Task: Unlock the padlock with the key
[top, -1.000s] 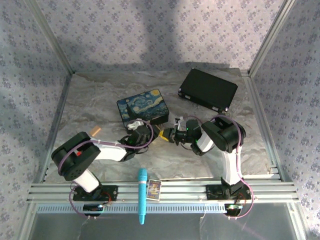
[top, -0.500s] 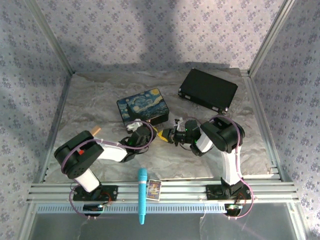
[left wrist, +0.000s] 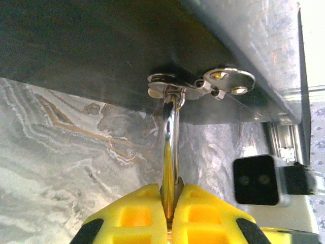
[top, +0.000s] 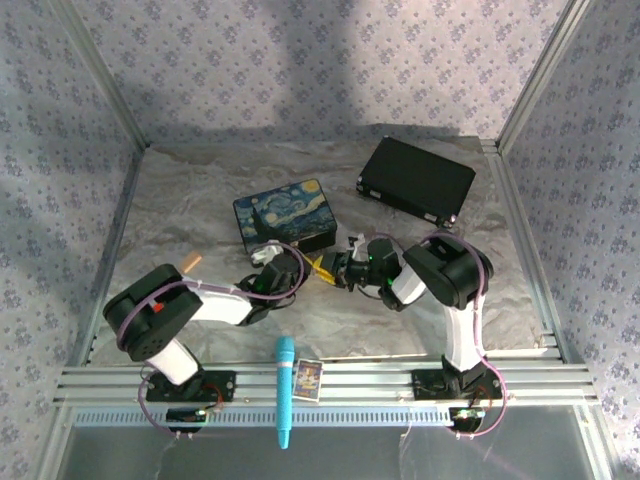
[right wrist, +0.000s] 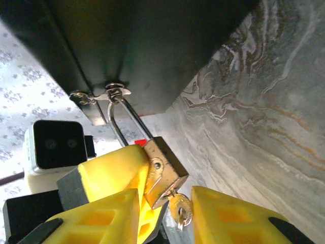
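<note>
At the tin's (top: 285, 213) hasp (left wrist: 203, 84), left claw (left wrist: 171, 198) is clamped on the hanging padlock (right wrist: 163, 170), right claw (right wrist: 165, 206) stands apart around the key (right wrist: 180, 211) in its keyhole; risk: closing off-centre skews the key, jamming the turn.

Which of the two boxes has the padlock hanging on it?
The blue starry-night tin, the nearer box: the padlock sits at the middle of its front side, shackle through its hasp. The plain black case lies farther back, apart.
</note>
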{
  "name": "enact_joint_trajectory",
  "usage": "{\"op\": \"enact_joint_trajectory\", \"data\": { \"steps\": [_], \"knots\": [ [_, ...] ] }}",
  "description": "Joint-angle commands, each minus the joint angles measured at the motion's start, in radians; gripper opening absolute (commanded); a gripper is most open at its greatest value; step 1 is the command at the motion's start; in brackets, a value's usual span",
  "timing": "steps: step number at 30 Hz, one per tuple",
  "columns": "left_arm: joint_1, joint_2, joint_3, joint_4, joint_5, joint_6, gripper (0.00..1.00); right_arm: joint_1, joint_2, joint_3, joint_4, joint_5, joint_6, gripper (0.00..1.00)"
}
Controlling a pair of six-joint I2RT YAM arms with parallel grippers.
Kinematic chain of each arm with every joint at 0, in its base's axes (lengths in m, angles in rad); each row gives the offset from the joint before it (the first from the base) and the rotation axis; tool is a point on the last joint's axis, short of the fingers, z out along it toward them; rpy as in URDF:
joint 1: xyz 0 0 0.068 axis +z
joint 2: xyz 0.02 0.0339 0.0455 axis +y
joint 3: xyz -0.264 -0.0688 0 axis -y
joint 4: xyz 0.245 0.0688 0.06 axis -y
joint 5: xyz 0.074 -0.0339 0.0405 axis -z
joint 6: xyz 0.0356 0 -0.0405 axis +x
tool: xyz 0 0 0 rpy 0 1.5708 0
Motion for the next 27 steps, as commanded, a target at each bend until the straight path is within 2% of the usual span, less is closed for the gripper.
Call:
{"op": "enact_joint_trajectory", "data": {
  "steps": [1,5,9,11,14,16,18,22,27],
  "knots": [
    [0.007,-0.051,0.078,-0.211,0.028,-0.006,0.00,0.000,-0.113,-0.026,-0.242,0.040,-0.243,0.36],
    [0.017,-0.050,0.071,-0.188,0.052,-0.007,0.00,-0.001,-0.239,-0.028,-0.526,0.102,-0.486,0.36],
    [0.024,-0.048,0.064,-0.173,0.084,-0.015,0.00,0.024,-0.361,0.034,-0.866,0.204,-0.802,0.33],
    [0.024,-0.051,0.065,-0.177,0.093,-0.014,0.00,0.039,-0.409,0.056,-0.962,0.265,-0.928,0.32],
    [0.025,-0.057,0.068,-0.178,0.114,-0.017,0.00,0.052,-0.453,0.060,-0.973,0.305,-1.057,0.37],
    [0.026,-0.059,0.074,-0.182,0.135,-0.018,0.00,0.070,-0.454,0.079,-0.975,0.332,-1.131,0.51],
    [0.027,-0.056,0.090,-0.219,0.158,-0.027,0.00,0.101,-0.442,0.108,-0.990,0.365,-1.218,0.54],
    [0.030,-0.058,0.110,-0.269,0.189,-0.027,0.00,0.181,-0.394,0.139,-0.964,0.456,-1.432,0.47],
    [0.028,-0.059,0.115,-0.279,0.202,-0.028,0.00,0.220,-0.352,0.144,-0.903,0.509,-1.488,0.44]
  ]
}}
